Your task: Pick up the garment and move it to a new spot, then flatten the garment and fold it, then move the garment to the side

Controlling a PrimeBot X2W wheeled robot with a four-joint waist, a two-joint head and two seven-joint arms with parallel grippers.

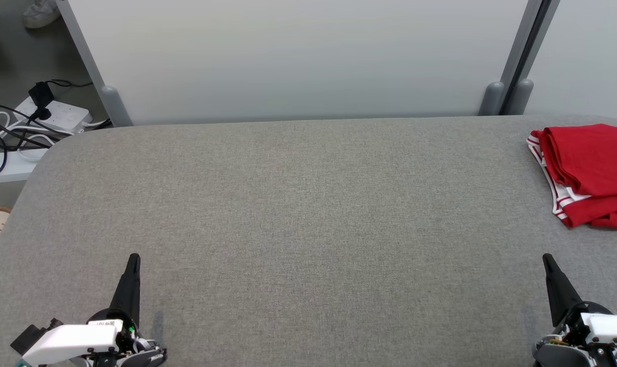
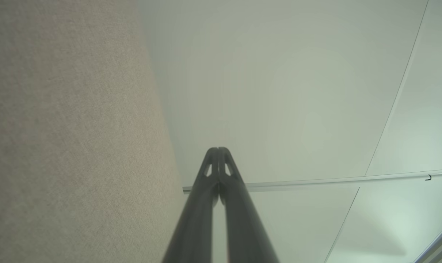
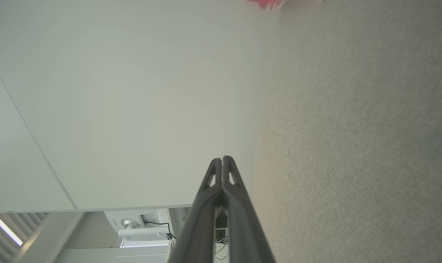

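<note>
A red garment with white-striped trim lies folded at the far right of the grey table, partly cut off by the head view's edge. A sliver of the garment shows at the top of the right wrist view. My left gripper rests at the lower left, shut, fingertips pressed together with nothing between them. At the lower right my right gripper is also shut and empty, well below the garment and apart from it.
A pale partition wall with grey posts stands along the table's far edge. Beyond the left corner, a white power strip and black cables lie on the floor. A shoe shows at the top left.
</note>
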